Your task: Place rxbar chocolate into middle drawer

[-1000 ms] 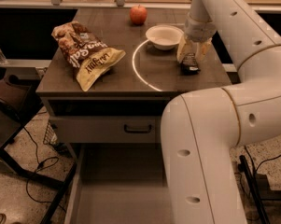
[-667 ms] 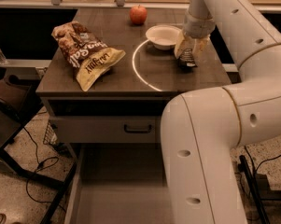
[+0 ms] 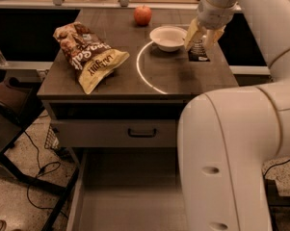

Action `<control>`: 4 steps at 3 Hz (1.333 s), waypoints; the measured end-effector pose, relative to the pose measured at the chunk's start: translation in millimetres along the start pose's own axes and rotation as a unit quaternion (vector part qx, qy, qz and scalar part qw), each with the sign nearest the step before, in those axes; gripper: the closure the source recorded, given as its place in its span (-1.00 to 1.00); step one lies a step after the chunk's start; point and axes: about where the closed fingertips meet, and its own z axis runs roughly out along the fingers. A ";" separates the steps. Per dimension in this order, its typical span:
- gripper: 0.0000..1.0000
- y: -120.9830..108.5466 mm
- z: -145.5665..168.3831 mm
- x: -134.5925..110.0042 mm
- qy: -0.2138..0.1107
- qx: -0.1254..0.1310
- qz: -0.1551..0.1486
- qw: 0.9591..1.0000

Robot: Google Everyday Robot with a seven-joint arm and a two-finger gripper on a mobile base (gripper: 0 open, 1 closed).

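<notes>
Pincer [image 3: 201, 41] grips rxbar chocolate [image 3: 198, 54] right of bowl [image 3: 167, 36]; chip bag [image 3: 89, 57] left; middle drawer [image 3: 125, 201] below in front

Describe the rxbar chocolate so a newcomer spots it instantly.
Above the brown countertop, look right of the white bowl, just below the pincer. The rxbar chocolate is the small flat black bar with pale lettering, unlike the big chip bag.

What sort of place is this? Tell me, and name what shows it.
Probably a lab or office snack area: a cabinet top with chip bag, apple and bowl, loose cables on a speckled floor. The gripper holds the rxbar chocolate beside the bowl.
</notes>
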 end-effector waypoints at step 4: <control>1.00 -9.3 -68.3 152.9 -0.060 -0.061 -0.172 0.981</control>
